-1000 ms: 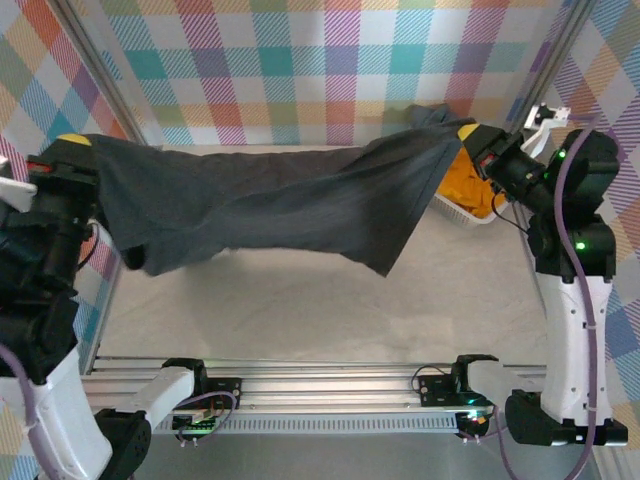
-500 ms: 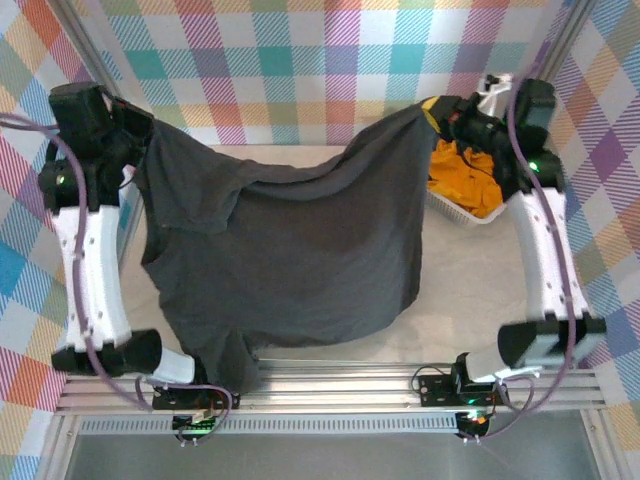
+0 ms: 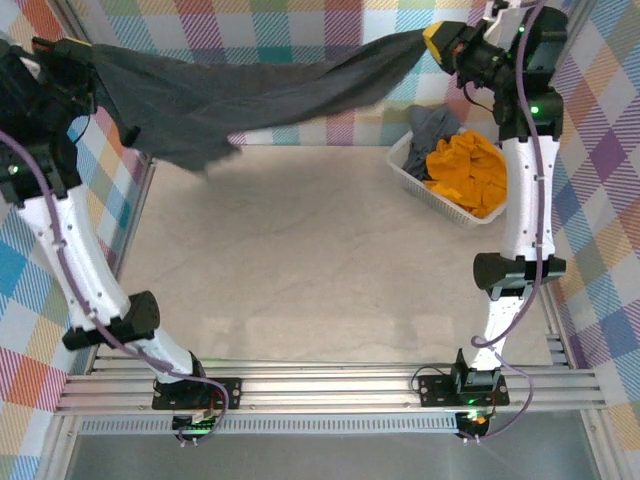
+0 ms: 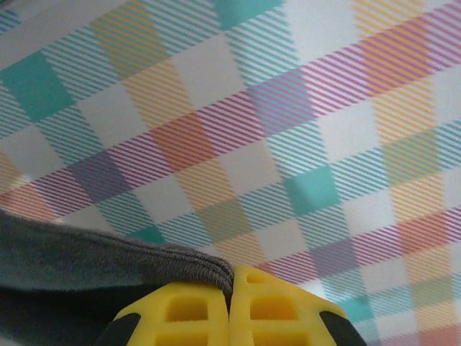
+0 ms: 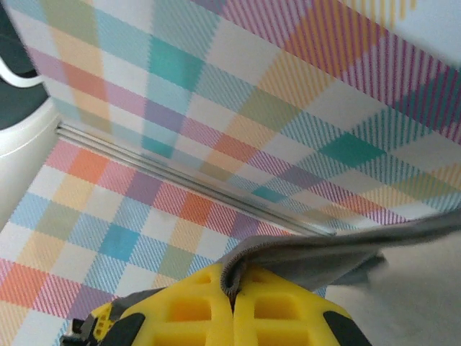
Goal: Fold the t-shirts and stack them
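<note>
A dark charcoal grey t-shirt (image 3: pixel 250 95) hangs stretched in the air across the back of the table, high between the two raised arms. My left gripper (image 3: pixel 62 50) is shut on its left edge; the yellow fingers (image 4: pixel 194 310) pinch the hemmed edge (image 4: pixel 144 263). My right gripper (image 3: pixel 437 40) is shut on its right edge, with the hem (image 5: pixel 248 259) caught between the yellow pads (image 5: pixel 288 310). A mustard-orange t-shirt (image 3: pixel 466 170) and a slate grey t-shirt (image 3: pixel 432 125) lie bunched in the white basket (image 3: pixel 420 180).
The basket stands at the back right of the pale table (image 3: pixel 300 260). Plaid walls (image 3: pixel 290 40) close in the back and both sides. A metal rail (image 3: pixel 320 390) with the arm bases runs along the near edge.
Both arms have swung back, carrying the charcoal shirt from hanging over the table to stretched along the back wall. The basket's contents are now uncovered.
</note>
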You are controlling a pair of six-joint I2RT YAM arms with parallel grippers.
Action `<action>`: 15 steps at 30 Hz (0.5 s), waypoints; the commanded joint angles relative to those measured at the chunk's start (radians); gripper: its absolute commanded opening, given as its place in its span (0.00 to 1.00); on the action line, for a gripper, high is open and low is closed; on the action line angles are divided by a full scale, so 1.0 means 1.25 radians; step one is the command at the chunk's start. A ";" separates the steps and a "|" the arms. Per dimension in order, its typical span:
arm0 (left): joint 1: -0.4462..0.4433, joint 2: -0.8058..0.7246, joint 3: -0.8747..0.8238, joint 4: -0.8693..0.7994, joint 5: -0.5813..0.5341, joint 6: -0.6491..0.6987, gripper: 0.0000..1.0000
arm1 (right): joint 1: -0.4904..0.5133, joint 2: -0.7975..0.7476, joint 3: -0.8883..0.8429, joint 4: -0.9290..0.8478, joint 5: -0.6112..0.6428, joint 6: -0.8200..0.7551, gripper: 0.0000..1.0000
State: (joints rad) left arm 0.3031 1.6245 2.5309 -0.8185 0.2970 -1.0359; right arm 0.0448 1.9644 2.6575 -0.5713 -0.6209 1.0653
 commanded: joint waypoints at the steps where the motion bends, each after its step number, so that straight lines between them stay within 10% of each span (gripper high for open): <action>1: 0.009 -0.105 -0.230 -0.078 0.044 0.020 0.00 | 0.004 -0.051 -0.139 -0.063 -0.024 -0.016 0.00; 6: 0.004 -0.366 -0.897 0.077 0.080 0.009 0.00 | 0.025 -0.240 -0.741 0.091 0.015 -0.058 0.00; 11: -0.005 -0.353 -1.315 0.210 0.131 0.042 0.01 | 0.038 -0.199 -1.054 0.146 0.068 -0.116 0.00; 15: -0.006 -0.254 -1.411 0.217 0.098 0.132 0.33 | 0.046 -0.099 -1.142 0.171 0.078 -0.149 0.00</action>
State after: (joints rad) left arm 0.3008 1.3109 0.7864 -0.6178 0.4076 -0.9653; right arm 0.0925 1.8294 1.2495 -0.4259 -0.5438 0.9474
